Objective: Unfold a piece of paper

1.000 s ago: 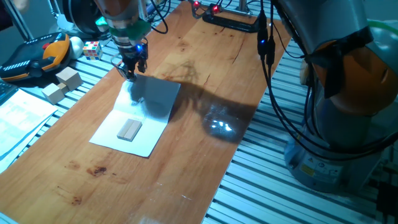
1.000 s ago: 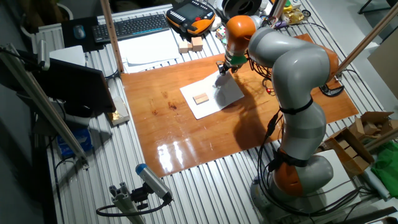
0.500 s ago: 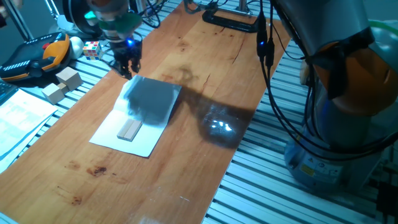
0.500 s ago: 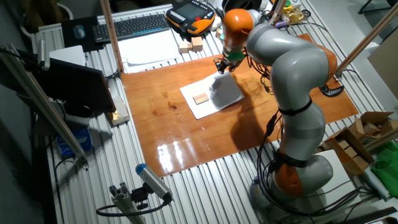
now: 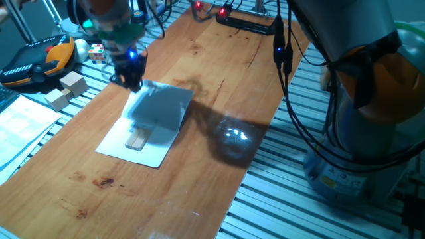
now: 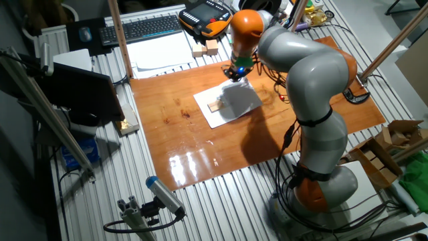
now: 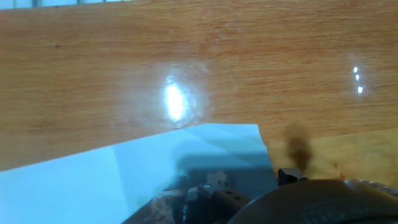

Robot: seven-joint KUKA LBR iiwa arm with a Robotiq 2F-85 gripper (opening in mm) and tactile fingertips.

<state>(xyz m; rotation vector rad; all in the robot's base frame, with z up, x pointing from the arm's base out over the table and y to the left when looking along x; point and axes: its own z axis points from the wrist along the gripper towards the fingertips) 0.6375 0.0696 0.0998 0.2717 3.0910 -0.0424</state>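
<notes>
The end effector (image 5: pixel 133 81) is hovering empty near the piece of paper (image 5: pixel 156 113), which lies opened out with the small wooden block (image 5: pixel 137 141) on it, and next should press the opened half down flat.

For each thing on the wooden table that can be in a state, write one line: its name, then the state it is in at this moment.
piece of paper: unfolded, opened out with a crease across the middle, not held by the gripper.
gripper: near the paper; open or shut cannot be told.
small wooden block: lying flat on the lower half, partly in shadow.
wooden table: flat, bearing the paper.
</notes>
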